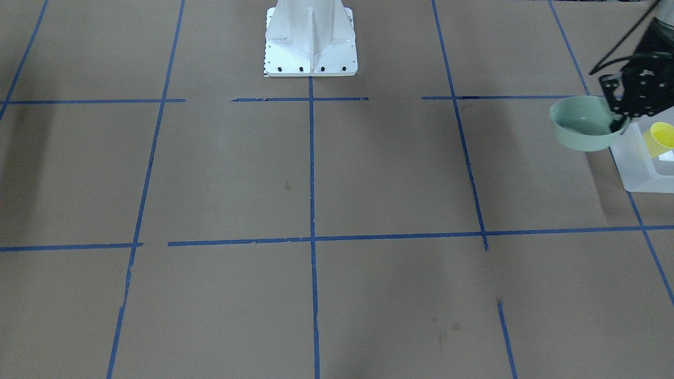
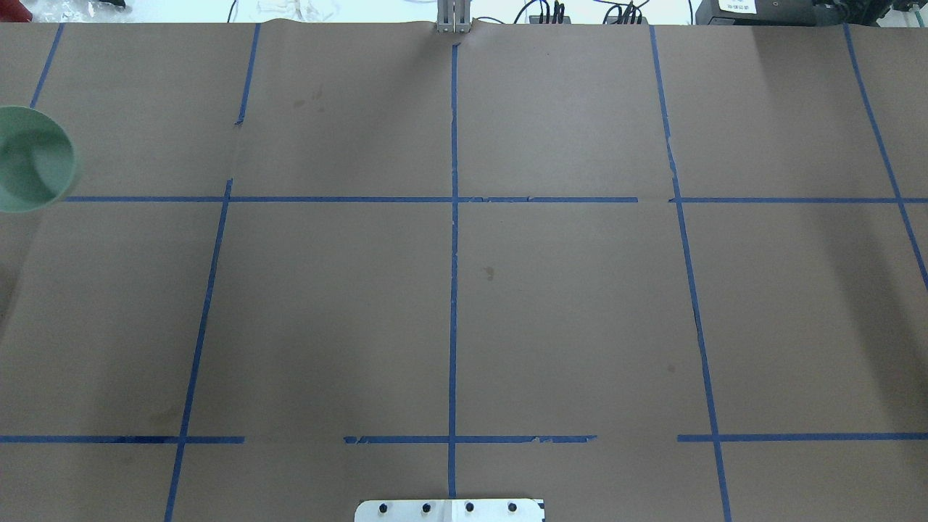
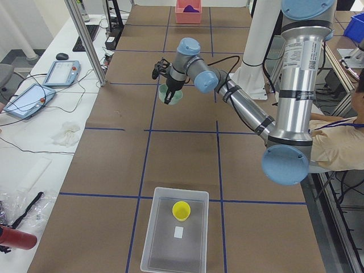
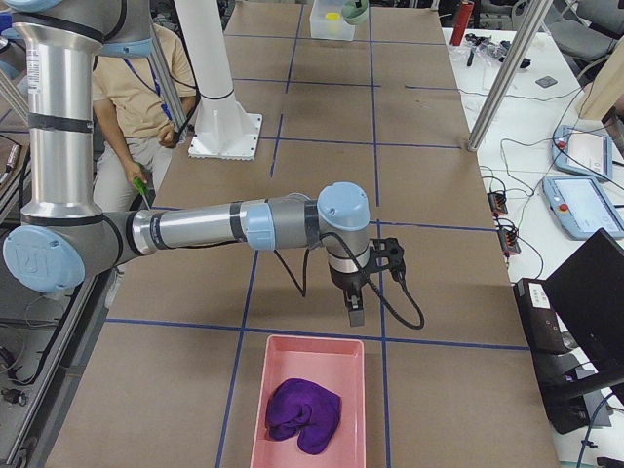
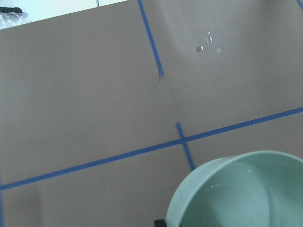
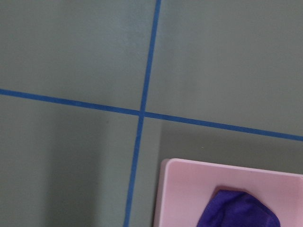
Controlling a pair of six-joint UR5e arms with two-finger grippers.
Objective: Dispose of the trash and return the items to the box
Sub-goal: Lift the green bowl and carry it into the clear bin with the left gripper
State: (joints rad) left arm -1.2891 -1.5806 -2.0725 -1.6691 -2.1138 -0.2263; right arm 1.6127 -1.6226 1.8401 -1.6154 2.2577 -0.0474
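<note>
My left gripper [image 1: 617,122] is shut on the rim of the pale mint-green bowl [image 1: 583,125] and holds it in the air beside the box [image 1: 643,167]. The bowl also shows at the overhead view's left edge [image 2: 32,159], in the exterior left view [image 3: 170,94] and in the left wrist view [image 5: 241,194]. The frosted white box [image 3: 153,239] holds the yellow cup [image 3: 181,210] and a small white label. My right gripper [image 4: 353,314] hangs just past the pink tray [image 4: 281,363]; I cannot tell whether it is open or shut.
The pink tray [image 6: 189,189] holds a purple cloth [image 6: 236,213] at the table's right end. The white pedestal base [image 1: 310,52] stands at the robot's side. A seated operator [image 4: 136,88] is beside the pedestal. Blue tape lines cross the brown table.
</note>
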